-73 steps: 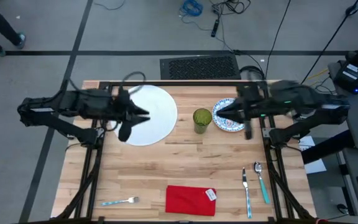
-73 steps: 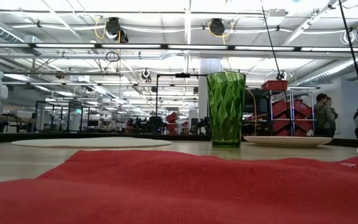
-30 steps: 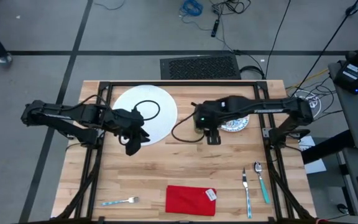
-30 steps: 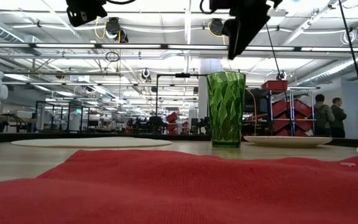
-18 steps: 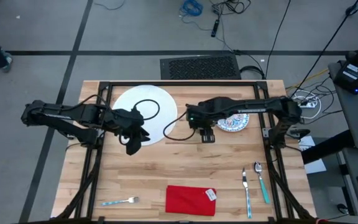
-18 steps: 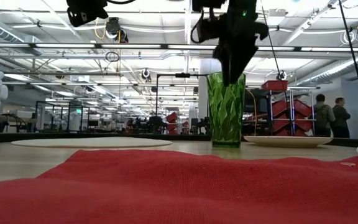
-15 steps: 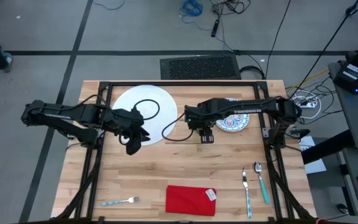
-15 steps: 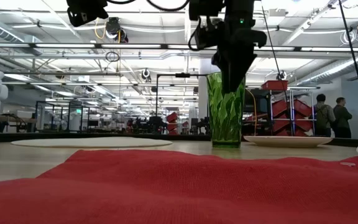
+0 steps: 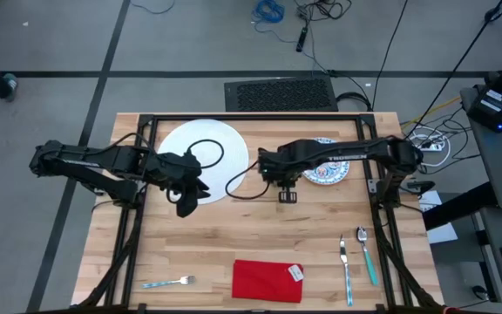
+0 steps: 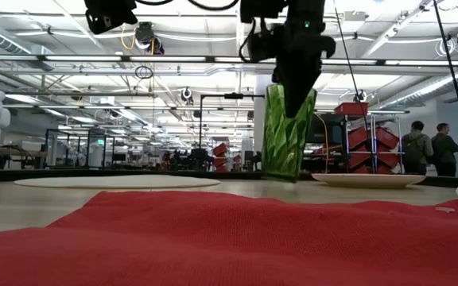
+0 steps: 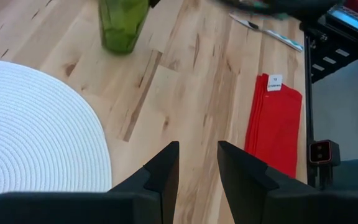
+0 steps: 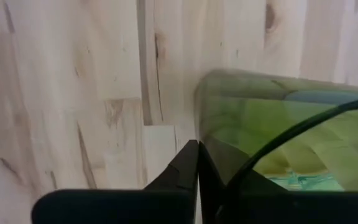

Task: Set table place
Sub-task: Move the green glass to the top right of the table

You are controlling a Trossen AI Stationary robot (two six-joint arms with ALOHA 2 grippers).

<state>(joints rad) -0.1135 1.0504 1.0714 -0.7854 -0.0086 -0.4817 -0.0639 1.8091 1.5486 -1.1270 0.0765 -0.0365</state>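
A: How many items lie on the surface (image 9: 234, 227)?

B: One plate, one placemat, one cup (image 10: 286, 131), one napkin (image 9: 267, 281), one fork, one knife, one spoon.

A: And the jaws?

B: The right gripper (image 10: 294, 99) is clamped on the cup's rim, cup tilted, mid-surface. The left gripper (image 11: 194, 174), jaws apart, hovers beside the white placemat (image 9: 200, 160).
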